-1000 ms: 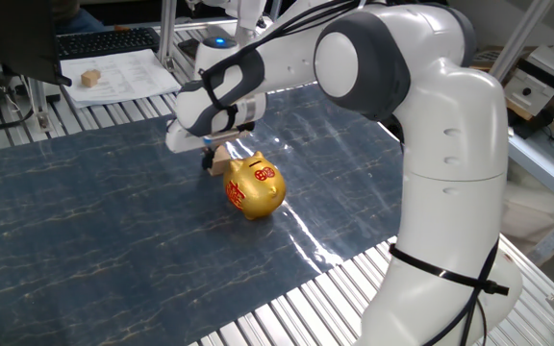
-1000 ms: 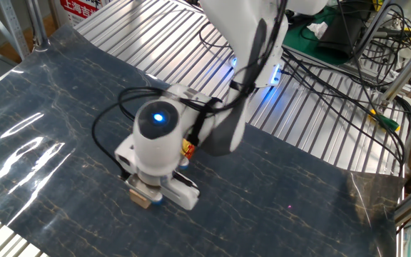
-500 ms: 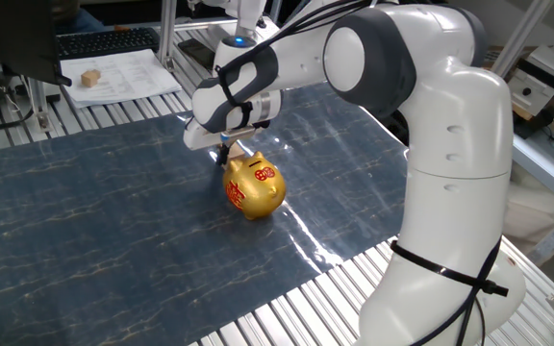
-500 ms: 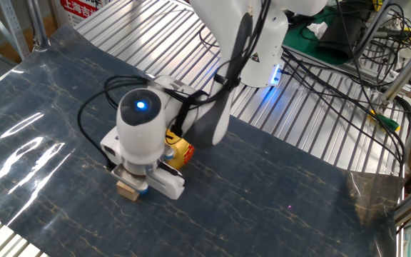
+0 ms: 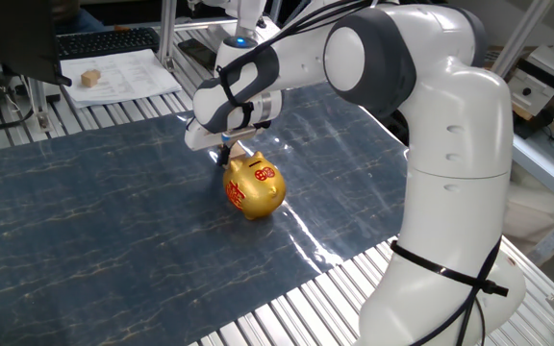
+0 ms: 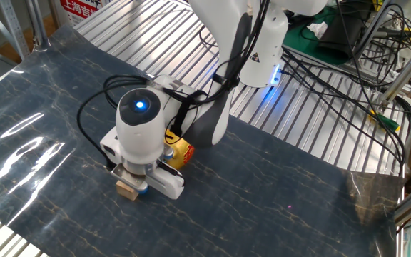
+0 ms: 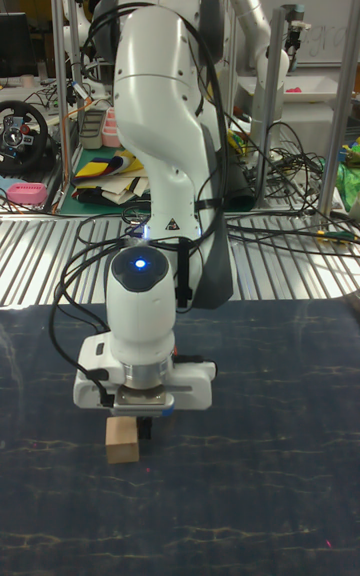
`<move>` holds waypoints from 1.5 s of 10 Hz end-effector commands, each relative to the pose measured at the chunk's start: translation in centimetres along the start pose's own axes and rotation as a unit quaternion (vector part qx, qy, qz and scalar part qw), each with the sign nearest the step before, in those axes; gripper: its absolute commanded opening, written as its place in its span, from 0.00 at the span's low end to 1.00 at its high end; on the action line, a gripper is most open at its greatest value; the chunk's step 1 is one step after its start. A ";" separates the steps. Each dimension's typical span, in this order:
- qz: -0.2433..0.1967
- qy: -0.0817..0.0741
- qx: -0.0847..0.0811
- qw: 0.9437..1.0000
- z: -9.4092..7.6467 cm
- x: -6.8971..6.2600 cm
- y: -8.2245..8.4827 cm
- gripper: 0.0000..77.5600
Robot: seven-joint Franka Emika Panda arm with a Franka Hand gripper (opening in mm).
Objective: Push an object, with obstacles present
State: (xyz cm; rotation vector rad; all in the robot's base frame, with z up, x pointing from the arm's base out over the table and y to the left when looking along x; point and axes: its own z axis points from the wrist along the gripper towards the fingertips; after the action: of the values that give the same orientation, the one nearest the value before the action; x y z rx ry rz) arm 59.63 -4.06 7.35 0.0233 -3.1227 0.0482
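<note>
The object, a small light-tan wooden cube, lies on the blue mat right beside my fingertips and touches them. My gripper points straight down with its fingers together and nothing between them. The obstacle, a shiny golden pig with red markings, stands just in front of the gripper in one fixed view. In the other fixed view only a part of the pig shows behind the wrist. In one fixed view the cube is hidden behind the gripper and the pig. In the tall view the arm hides the pig.
A second wooden cube sits on white papers beyond the mat's far left corner, next to a keyboard. The blue marbled mat covers a ribbed metal table. Cables run across the table.
Over the last second the gripper slid along the mat past the pig's back, taking the cube with it. In the last half second nothing moved.
</note>
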 end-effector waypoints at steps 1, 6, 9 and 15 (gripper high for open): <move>-0.009 -0.005 0.000 1.000 -0.9 0.8 -3.6 0.00; -0.017 -0.009 0.000 1.000 -0.7 1.2 -5.1 0.00; -0.023 -0.011 0.000 1.000 -0.5 1.4 -5.8 0.00; -0.001 0.001 -0.020 1.000 -1.0 1.3 -5.9 0.00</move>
State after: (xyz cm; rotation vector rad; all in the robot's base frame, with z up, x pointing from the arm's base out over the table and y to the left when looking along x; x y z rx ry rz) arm 58.13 -10.26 7.99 0.0980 -3.1367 0.0247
